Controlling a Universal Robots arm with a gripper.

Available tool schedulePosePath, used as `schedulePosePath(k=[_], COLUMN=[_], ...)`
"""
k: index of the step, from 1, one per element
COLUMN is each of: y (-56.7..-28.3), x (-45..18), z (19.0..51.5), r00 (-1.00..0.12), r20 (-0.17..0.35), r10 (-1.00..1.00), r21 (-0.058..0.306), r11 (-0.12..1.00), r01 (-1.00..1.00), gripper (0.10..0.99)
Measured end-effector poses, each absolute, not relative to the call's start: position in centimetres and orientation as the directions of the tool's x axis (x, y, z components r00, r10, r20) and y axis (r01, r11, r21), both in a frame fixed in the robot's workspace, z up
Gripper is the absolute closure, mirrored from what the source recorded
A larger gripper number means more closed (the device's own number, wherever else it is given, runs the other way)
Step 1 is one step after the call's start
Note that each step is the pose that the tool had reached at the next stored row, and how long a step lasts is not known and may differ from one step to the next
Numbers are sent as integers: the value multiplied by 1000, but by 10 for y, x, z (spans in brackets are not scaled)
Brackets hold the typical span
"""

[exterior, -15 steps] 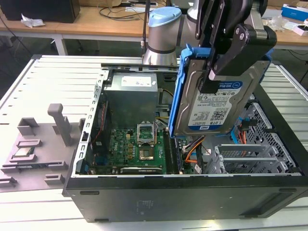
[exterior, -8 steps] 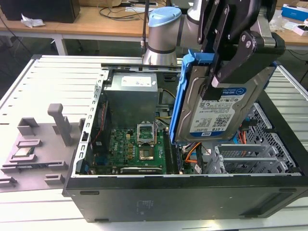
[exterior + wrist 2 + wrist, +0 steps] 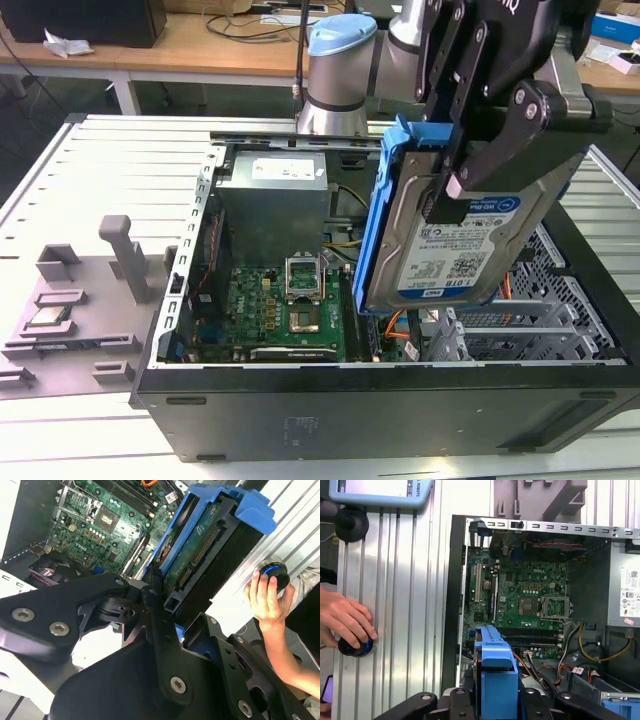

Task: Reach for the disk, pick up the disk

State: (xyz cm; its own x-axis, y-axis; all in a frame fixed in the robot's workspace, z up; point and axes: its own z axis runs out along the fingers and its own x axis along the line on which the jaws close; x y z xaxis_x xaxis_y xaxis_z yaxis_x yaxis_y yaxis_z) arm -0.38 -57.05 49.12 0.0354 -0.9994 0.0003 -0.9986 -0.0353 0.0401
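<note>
The gripper (image 3: 462,165) has its black fingers (image 3: 470,175) closed on the disk (image 3: 450,240), which is already lifted out and hangs above the right side of the open computer case (image 3: 300,410) in the exterior view. The disk sits directly between the fingers, held by its two flat faces, and its long axis is nearly upright, only a little tilted, with the label side turned towards the exterior camera. Its blue bracket (image 3: 495,680) runs around the edges. Inside the case, the motherboard (image 3: 520,600) lies on the floor with an empty processor socket (image 3: 554,609), and the grey power supply (image 3: 275,200) stands at the far end. A person's hand (image 3: 345,622) rests on a round knob on the table beside the case.
</note>
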Motion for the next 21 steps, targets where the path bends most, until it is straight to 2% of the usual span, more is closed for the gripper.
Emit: schedulePosePath(k=[7,11,21], y=[-591,-591,-576], x=[-4,-2,51], z=[491,488,465], r00=[33,-29,-37], r20=[-5,-13,-12], r10=[-999,-999,-999], r21=[40,40,69], r11=[-33,28,36], r01=[-999,-999,-997], gripper=[722,722,722])
